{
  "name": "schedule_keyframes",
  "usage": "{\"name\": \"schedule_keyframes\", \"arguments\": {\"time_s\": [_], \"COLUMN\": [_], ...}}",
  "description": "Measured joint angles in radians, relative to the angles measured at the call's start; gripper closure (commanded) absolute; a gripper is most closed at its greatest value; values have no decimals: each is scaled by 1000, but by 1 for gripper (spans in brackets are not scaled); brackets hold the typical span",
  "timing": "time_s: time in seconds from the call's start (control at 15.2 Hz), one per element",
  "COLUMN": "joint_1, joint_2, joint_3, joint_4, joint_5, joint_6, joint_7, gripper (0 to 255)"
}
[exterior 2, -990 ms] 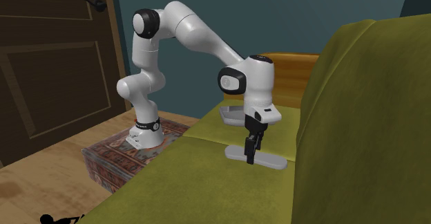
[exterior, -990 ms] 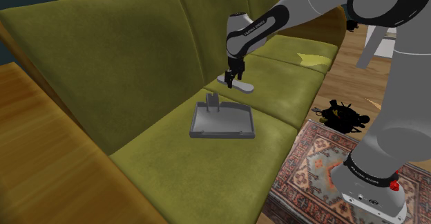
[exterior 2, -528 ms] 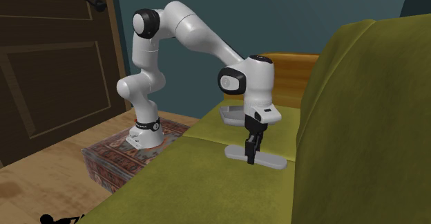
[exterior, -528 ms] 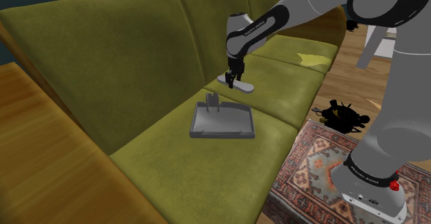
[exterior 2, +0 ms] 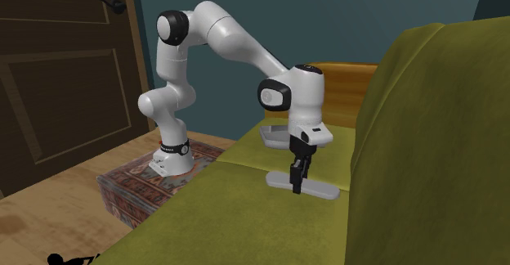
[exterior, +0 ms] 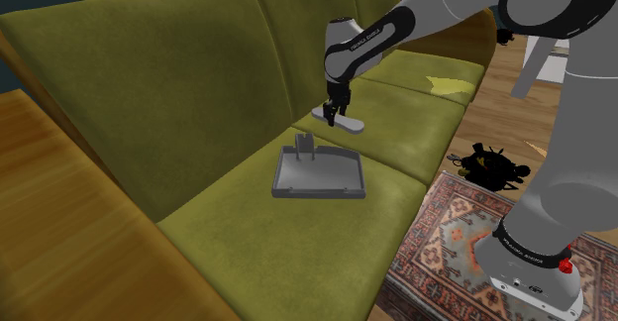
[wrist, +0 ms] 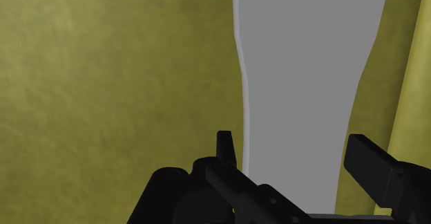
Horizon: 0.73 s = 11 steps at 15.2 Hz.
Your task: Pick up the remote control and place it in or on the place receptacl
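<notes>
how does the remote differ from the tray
The remote is a long, narrow, flat slab; the tray is wider, rectangular, with a raised rim. The tray has an upright piece at one edge; the remote has none. Both are grey, lying on the green sofa.

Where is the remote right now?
In the shoulder view the remote lies flat on the sofa seat, above and right of the tray, with the open claw straddling it.

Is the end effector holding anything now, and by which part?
Nothing is held. The open end effector straddles the grey remote, around its middle; the remote lies on the sofa seat.
</notes>
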Motion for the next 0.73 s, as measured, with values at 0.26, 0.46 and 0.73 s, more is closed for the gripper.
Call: {"name": "schedule_keyframes", "arguments": {"time_s": [0.26,0.46,0.73], "joint_1": [0,2,0], "joint_2": [-25,-41,-65], "joint_3": [0,0,-1], "joint_4": [19,36,60], "joint_5": [-1,-1,-2], "joint_6": [-43,-76,-124], "joint_7": [0,1,-1], "gripper": [255,255,255]}}
